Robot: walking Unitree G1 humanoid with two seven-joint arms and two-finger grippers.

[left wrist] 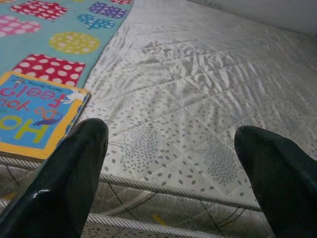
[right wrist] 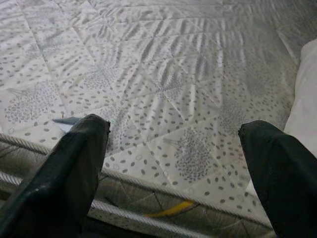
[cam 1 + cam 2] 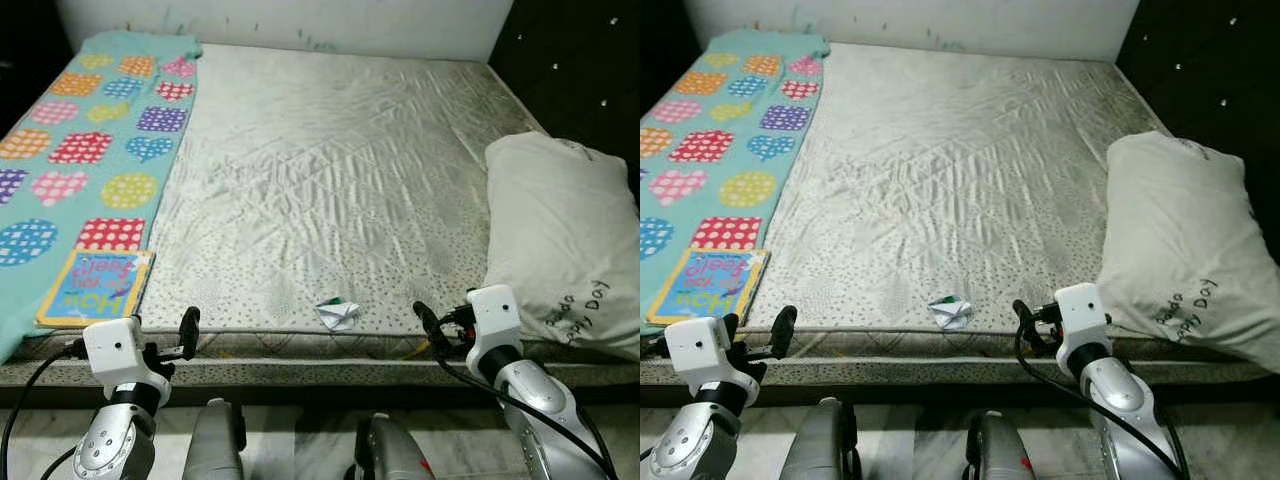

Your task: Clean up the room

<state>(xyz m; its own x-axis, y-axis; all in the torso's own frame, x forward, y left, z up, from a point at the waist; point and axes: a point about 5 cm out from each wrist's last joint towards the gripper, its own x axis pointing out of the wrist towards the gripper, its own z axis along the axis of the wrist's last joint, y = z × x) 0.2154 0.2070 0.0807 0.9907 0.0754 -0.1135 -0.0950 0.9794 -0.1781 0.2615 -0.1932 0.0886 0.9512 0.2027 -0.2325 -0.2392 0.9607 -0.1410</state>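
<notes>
A small crumpled white wrapper [image 3: 338,313] with a green spot lies near the front edge of the bare mattress [image 3: 330,170]. A colourful children's book [image 3: 95,287] rests on the front end of a teal blanket [image 3: 70,190] patterned with hearts and dots. My left gripper [image 3: 186,334] hovers open at the mattress edge, just right of the book [image 1: 34,114]. My right gripper [image 3: 430,328] is open at the same edge, to the right of the wrapper. One corner of the wrapper [image 2: 67,121] peeks out beside a black finger [image 2: 64,173].
A white pillow [image 3: 565,235] with handwriting lies at the right side of the mattress, against a dark padded headboard [image 3: 590,70]. A white wall [image 3: 300,20] closes the far side. The mattress front edge [image 3: 300,365] runs just before my arms.
</notes>
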